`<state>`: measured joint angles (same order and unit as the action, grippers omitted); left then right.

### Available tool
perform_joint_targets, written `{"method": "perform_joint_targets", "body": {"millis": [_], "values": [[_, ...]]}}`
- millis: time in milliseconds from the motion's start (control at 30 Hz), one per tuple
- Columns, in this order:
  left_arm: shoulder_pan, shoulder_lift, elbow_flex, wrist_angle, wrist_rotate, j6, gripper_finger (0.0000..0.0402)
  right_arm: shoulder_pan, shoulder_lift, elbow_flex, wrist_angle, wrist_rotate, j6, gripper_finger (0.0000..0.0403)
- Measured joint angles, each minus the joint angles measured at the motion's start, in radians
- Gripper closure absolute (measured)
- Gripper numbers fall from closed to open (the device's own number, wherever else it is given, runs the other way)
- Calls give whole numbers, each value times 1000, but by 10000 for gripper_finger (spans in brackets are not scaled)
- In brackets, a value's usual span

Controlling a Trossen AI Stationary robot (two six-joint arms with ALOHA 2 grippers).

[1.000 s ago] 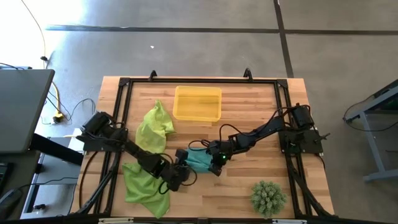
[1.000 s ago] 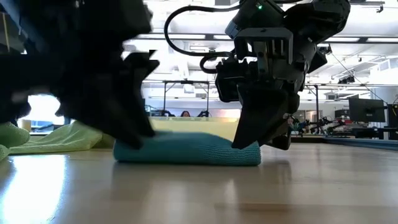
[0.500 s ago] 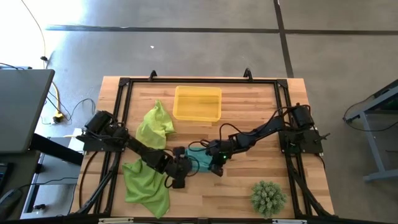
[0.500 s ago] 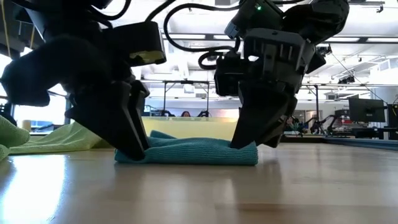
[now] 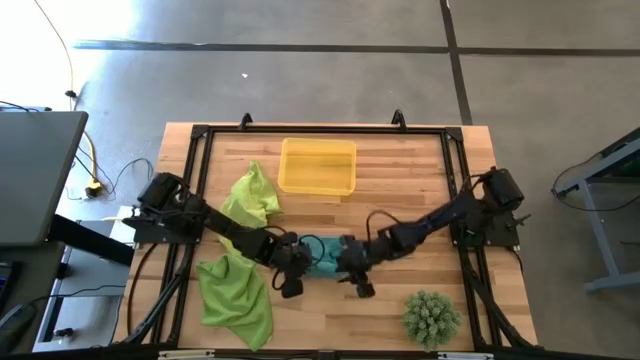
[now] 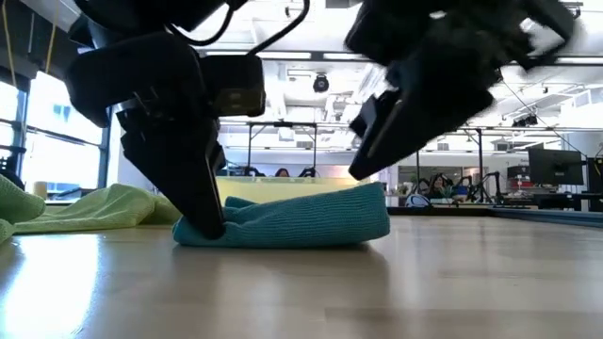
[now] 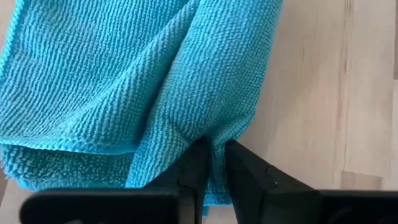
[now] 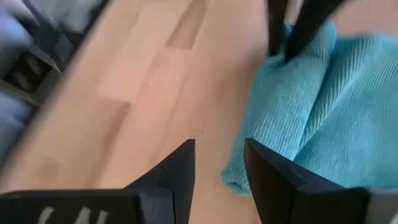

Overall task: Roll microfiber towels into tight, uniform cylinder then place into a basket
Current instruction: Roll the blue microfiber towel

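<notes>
**Teal towel pinched at its left end, right end free**

Start at the left of your table: two lime-green towels lie unrolled there, one (image 5: 249, 202) crumpled just left of the yellow basket (image 5: 318, 166), the other (image 5: 236, 302) spread at the near left corner. Neither is touched, and the basket holds nothing you can see.

Next comes your left gripper (image 5: 291, 268), down at the left end of the teal towel (image 5: 324, 255). In its wrist view the two fingers stand nearly together with a ridge of teal cloth (image 7: 149, 81) nipped between them, so treat that end as held. The low view agrees: the left fingers (image 6: 203, 202) press the cloth (image 6: 301, 220) down at the table surface.

The towel itself sits mid-table, in front of the basket, as a loose, flattish fold, not yet a tight cylinder. Its long axis runs left to right, straight from one gripper toward the other.

Then your right gripper (image 5: 355, 272), at the towel's right end. Its wrist view shows the fingers apart with bare wood and a corner of the teal towel showing between them, and the teal edge (image 8: 292, 130) just beside them, not gripped. The low view shows it lifted clear of the cloth.

So the next move likely turns on the right arm: the free end lies close by its gripper.

At the far right, the spiky green plant (image 5: 431, 316) stands well apart.
</notes>
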<state>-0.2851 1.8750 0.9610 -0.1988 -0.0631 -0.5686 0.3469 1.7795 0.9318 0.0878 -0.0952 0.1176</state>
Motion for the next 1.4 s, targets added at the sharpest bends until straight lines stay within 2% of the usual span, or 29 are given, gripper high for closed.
{"method": "perform_joint_targets", "body": {"millis": [133,267,467,667,967,1233,1400], "values": [[25,0,-3,30,53,0,365,92,13,0,-2,214,-189,274],[36,1,-4,44,63,0,366,147,16,0,11,384,-230,271],[37,4,-5,66,93,-5,366,150,41,2,23,376,-163,231],[44,4,-4,64,93,-23,367,158,83,2,57,375,-225,198],[44,4,-4,65,90,-15,367,185,102,2,81,377,-257,222],[44,4,-4,69,91,-20,367,163,149,4,67,384,-247,233],[43,8,-4,89,150,-23,367,152,161,6,61,412,-190,233]]}}
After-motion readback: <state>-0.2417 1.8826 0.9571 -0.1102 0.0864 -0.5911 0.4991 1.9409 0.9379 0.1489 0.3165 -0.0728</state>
